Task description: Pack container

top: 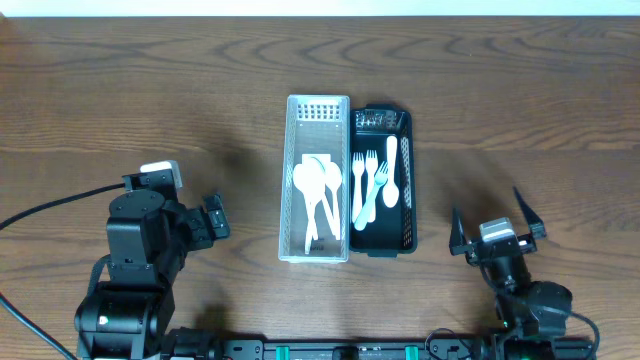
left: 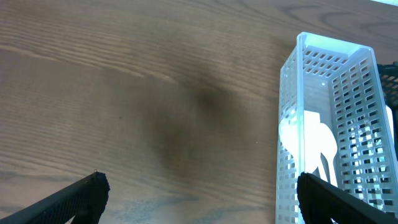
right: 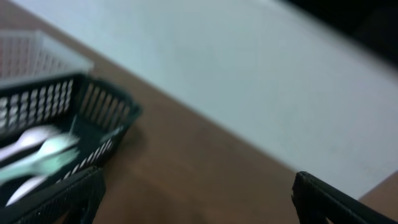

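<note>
A white slotted basket stands mid-table with white plastic spoons in it. A black slotted basket touches its right side and holds white forks and a spoon. My left gripper is open and empty, left of the white basket, which shows in the left wrist view. My right gripper is open and empty, right of the black basket, which shows in the right wrist view.
The wooden table stretches around the baskets. A black cable runs from the left edge to the left arm. The table's far edge meets a white wall.
</note>
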Motion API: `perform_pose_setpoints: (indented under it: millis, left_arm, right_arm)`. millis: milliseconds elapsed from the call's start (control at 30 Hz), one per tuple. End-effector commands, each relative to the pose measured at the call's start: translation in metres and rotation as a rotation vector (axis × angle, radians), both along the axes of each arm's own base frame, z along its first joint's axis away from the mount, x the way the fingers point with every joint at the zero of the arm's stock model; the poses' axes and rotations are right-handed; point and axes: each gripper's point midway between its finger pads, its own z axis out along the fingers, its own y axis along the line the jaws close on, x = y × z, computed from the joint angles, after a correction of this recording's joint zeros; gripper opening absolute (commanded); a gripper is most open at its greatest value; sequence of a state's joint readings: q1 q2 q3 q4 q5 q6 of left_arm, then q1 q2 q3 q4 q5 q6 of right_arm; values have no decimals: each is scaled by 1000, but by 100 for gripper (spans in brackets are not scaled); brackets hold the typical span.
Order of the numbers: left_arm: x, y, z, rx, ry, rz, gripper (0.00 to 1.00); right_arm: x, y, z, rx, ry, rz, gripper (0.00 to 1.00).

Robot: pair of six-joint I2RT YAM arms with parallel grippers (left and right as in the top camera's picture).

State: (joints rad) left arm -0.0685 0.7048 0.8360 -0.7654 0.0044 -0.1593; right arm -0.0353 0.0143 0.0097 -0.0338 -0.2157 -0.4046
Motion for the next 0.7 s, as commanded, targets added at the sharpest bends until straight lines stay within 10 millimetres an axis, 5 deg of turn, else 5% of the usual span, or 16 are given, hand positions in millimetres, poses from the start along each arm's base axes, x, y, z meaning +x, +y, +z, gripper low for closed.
perform_pose_setpoints:
  millis: [0,167,667]
  left_arm:
    - [-1,-1,-3,5,7,-12,98]
    - [-1,-1,-3,5,7,-12,98]
    - [-1,-1,-3,5,7,-11,98]
  right_arm:
    - [2,-22,-9,184,52,-136,99]
    - [2,-33,-10,302,62,-206,99]
    - [2,-33,-9,302,59,-202,99]
